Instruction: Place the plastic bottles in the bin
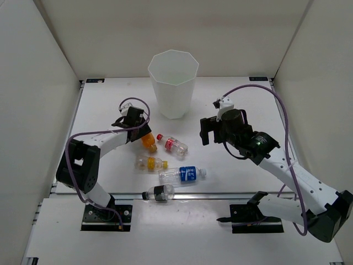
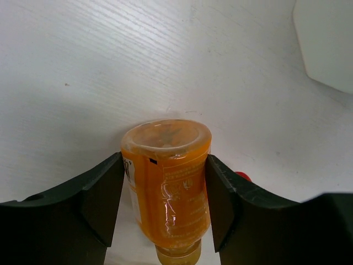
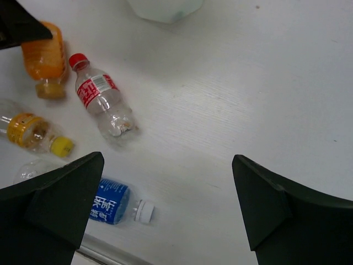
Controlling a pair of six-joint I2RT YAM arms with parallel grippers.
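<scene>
The orange bottle (image 1: 148,142) (image 2: 168,182) lies on the table, and my left gripper (image 1: 138,132) (image 2: 165,160) is shut on it, with both fingers pressed against its sides. To its right lies the red-label bottle (image 1: 174,145) (image 3: 102,99). Below them lie the yellow-cap bottle (image 1: 151,163) (image 3: 33,132), the blue-label bottle (image 1: 185,174) (image 3: 110,201) and, at the front edge, the black-band bottle (image 1: 159,193). The white bin (image 1: 173,83) (image 3: 165,6) stands upright at the back centre. My right gripper (image 1: 207,131) (image 3: 168,165) hovers open over bare table right of the bottles, holding nothing.
White walls enclose the table on the left, back and right. The table's front edge (image 1: 220,193) runs just behind the two arm bases. The bin's lower corner (image 2: 328,38) shows at the upper right of the left wrist view.
</scene>
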